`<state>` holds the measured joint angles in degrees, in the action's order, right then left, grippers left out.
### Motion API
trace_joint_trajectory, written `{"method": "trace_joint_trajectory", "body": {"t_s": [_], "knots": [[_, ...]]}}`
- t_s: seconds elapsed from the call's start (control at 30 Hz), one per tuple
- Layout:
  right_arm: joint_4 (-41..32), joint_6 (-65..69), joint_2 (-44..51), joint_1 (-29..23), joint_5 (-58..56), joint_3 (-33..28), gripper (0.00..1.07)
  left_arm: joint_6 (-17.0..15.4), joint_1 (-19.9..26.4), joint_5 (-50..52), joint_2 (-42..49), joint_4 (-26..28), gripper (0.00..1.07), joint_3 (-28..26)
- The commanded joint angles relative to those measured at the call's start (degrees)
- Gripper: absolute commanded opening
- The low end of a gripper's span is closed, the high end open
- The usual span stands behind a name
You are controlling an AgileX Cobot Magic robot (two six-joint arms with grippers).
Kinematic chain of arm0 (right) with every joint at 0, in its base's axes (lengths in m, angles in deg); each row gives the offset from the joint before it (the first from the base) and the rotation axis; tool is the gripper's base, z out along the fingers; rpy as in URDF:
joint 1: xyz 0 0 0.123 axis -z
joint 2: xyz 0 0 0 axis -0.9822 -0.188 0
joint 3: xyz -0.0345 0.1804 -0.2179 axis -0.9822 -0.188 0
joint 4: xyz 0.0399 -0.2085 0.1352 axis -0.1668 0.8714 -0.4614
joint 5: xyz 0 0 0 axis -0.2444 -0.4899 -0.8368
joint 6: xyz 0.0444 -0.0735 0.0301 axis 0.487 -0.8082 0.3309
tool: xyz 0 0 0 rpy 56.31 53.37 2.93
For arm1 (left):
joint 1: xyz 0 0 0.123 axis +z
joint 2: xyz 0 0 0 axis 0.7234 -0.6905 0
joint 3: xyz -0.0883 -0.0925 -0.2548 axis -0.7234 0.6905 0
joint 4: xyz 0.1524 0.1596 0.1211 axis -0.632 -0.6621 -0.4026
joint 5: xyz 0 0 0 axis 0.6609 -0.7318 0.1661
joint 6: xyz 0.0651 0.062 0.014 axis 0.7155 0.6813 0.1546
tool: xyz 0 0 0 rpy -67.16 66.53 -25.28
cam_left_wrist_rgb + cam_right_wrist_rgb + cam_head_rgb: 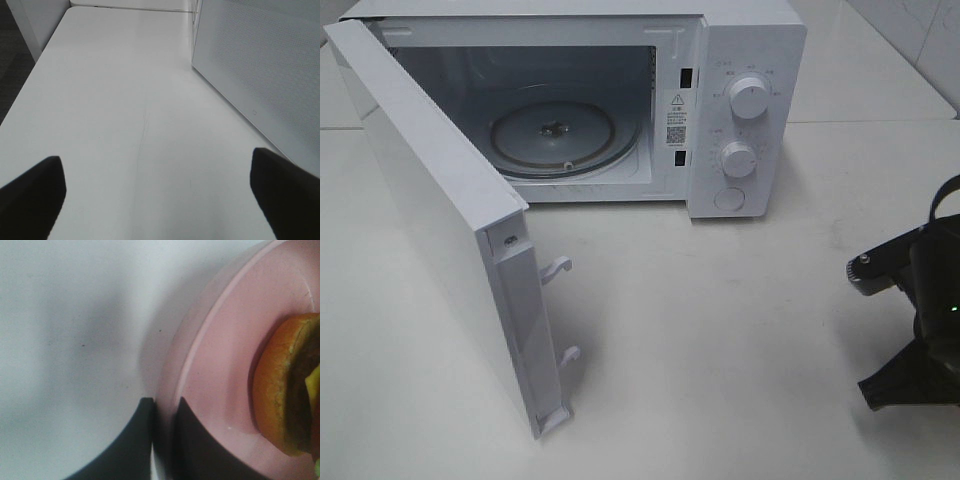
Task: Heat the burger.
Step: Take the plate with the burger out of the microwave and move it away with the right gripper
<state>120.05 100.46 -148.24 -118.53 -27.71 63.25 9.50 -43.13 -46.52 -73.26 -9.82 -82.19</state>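
In the right wrist view the burger (280, 395) sits on a round pink plate (220, 360); only its golden-brown bun edge, dark patty and a bit of yellow cheese show. My right gripper (165, 401) has its two dark fingers closed on the plate's rim, one on each side. In the exterior high view only the right arm (915, 320) shows at the right edge; burger and plate are out of that view. My left gripper (160, 200) is open and empty over bare table, beside the microwave door (260, 75).
A white microwave (740, 100) stands at the back with its door (440, 220) swung wide open to the left. Its glass turntable (555, 135) is bare. The white table (720, 340) stretches in front of it.
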Motion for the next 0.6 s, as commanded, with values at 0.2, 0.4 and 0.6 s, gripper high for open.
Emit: {"method": "trace_joint_trajectory", "body": {"t_s": [0.2, 0.4, 0.6], "knots": [[3.0, 3.4, -5.4, -0.1, 0.4, 0.2, 0.01, 0.1, 0.1, 0.5, 0.1, 0.1, 0.92, 0.2], [3.9, 6.6, -6.4, -0.1, 1.5, 0.2, 0.07, 0.1, 0.1, 0.5, 0.1, 0.1, 0.92, 0.2], [5.4, 6.6, -6.4, -0.1, 1.7, 0.2, 0.25, 0.1, 0.1, 0.5, 0.1, 0.1, 0.92, 0.2]]}}
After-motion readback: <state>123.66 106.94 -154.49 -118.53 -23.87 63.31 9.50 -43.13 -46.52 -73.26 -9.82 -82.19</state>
